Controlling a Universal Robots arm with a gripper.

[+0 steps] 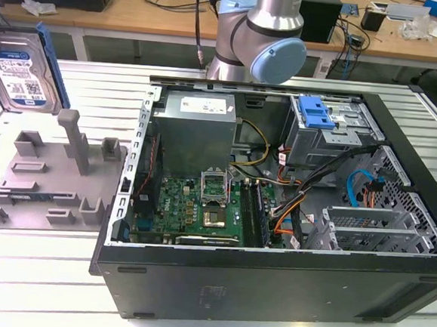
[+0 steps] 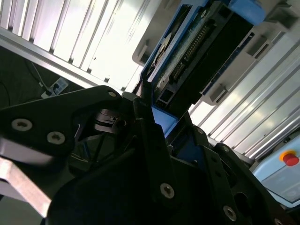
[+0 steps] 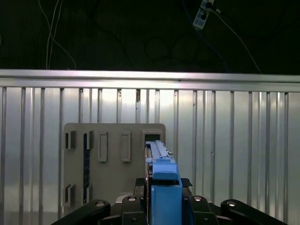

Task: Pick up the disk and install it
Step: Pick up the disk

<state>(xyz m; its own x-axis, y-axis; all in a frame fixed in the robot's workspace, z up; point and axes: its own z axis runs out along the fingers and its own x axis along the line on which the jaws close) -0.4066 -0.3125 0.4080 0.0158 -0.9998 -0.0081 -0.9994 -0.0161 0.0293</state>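
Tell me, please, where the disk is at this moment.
The disk is at the exterior view's far left, held upright in the tool above the grey fixture, outside the open computer case.

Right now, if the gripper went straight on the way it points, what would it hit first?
The gripper, shut on the disk, points at the grey fixture on the ribbed table. The disk's far end would likely meet that fixture first, though depth is unclear.
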